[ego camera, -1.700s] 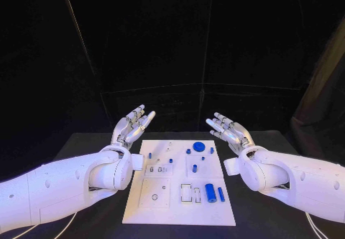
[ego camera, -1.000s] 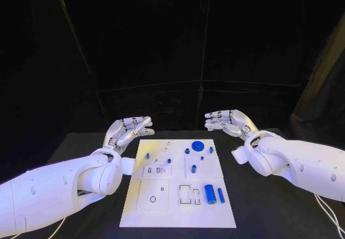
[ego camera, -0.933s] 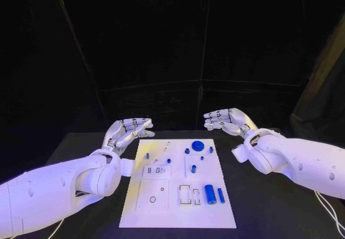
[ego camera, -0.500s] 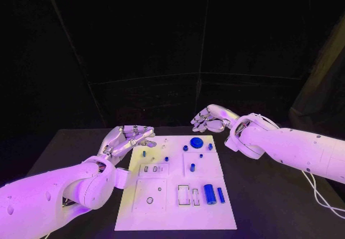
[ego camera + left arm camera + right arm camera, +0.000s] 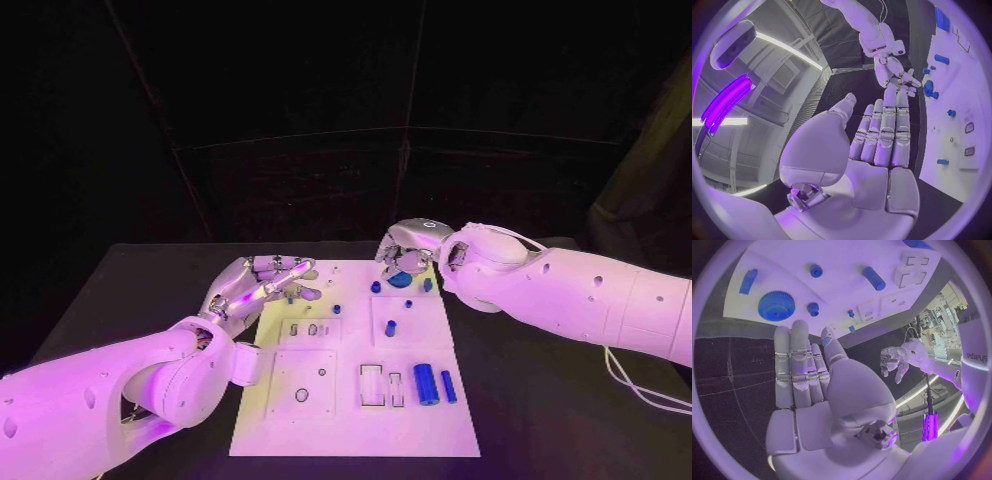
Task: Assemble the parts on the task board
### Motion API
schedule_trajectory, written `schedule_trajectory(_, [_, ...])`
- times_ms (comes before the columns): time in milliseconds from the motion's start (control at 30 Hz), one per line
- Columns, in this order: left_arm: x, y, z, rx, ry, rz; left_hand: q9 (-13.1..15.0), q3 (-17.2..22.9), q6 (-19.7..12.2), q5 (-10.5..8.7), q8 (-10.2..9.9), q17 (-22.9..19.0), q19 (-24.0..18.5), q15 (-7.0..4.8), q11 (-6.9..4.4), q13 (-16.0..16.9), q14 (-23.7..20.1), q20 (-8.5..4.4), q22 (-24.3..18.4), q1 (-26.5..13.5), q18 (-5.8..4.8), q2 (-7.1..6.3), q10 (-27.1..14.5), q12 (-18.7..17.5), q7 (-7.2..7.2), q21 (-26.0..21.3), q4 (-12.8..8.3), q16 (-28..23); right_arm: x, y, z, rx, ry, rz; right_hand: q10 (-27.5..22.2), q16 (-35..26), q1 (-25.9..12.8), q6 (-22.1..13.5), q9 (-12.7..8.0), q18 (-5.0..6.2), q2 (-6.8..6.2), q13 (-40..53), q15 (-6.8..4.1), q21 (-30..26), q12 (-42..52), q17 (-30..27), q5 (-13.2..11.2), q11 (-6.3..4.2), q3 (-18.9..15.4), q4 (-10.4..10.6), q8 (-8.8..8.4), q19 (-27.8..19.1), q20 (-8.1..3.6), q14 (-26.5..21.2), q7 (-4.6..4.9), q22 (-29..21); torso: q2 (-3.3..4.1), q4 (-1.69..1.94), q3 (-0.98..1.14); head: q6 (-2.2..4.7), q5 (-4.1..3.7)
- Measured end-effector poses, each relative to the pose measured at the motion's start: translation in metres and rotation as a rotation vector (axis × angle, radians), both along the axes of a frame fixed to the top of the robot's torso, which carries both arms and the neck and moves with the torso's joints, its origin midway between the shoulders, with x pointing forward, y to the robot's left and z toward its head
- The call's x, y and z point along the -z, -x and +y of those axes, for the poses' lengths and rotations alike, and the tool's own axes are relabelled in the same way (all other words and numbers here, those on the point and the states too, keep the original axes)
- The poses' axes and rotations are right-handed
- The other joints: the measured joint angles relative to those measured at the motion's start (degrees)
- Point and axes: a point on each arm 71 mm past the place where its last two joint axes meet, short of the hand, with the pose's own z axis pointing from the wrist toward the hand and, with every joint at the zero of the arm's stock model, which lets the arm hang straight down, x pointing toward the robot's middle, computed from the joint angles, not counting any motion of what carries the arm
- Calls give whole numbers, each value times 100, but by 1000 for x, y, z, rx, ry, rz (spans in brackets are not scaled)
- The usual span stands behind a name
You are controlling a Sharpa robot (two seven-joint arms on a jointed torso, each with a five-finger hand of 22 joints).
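Faintly, "sharpa" marks the left arm (image 5: 974, 359).

One white task board (image 5: 353, 400) lies on one black desk (image 5: 130, 290). On the board, one toothed blue gear (image 5: 400, 279) shows, along with one thick blue cylinder (image 5: 426, 384) and one thinner blue rod (image 5: 447, 386) beside it; the smaller blue pegs are too small to count reliably. Two robot hands are present, the left robot hand (image 5: 264, 281) and the right robot hand (image 5: 410, 245).

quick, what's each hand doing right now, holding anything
Left hand: open, fingers straight, holding nothing.
Right hand: partly open, holding nothing, above the blue gear.
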Motion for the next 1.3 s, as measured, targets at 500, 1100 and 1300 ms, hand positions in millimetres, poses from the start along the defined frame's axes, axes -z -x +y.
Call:
schedule_trajectory(500, [0, 2, -1, 10, 7, 24, 1, -47, -32, 0, -40, 50, 0, 20, 32, -1, -21, 0, -10, -20, -2, 20, -33, -54, 32, 0, -14, -5, 6, -3, 13, -20, 107, 13, -150, 579, 70, -60, -4, -4, 116, -10, 0, 907, 0, 381, 0, 12, -35, 21, 0, 236, 54, -1, -17, 1099, 96, 36, -14, -20, -22])
schedule_trajectory(1100, [2, 2, -2, 15, -3, 50, 1, -79, -84, -1, -67, 95, -33, 40, 93, -7, -83, 33, -32, -18, -3, 64, -94, -78, 82, -45, -46, -51, 11, -10, 20, -28, 149, 45, -191, 1393, 138, -60, -4, -184, 227, -20, 1, 1503, -21, 1070, 0, 12, -8, -6, 0, 463, 70, -1, -17, 1914, 163, 48, -15, -43, -12])
schedule_trajectory(1300, [2, 1, -2, 16, -5, 53, 1, -79, -84, -1, -67, 94, -33, 40, 73, -7, -83, 32, -32, -18, -3, 64, -114, -78, 82, -45, -46, -50, 13, -11, 21, -33, 155, 54, -191, 1626, 137, -59, -3, -183, 288, -20, 1, 1634, -21, 1281, 0, 12, 39, -18, 0, 522, 71, -1, -17, 2080, 179, 48, -15, -57, -5])
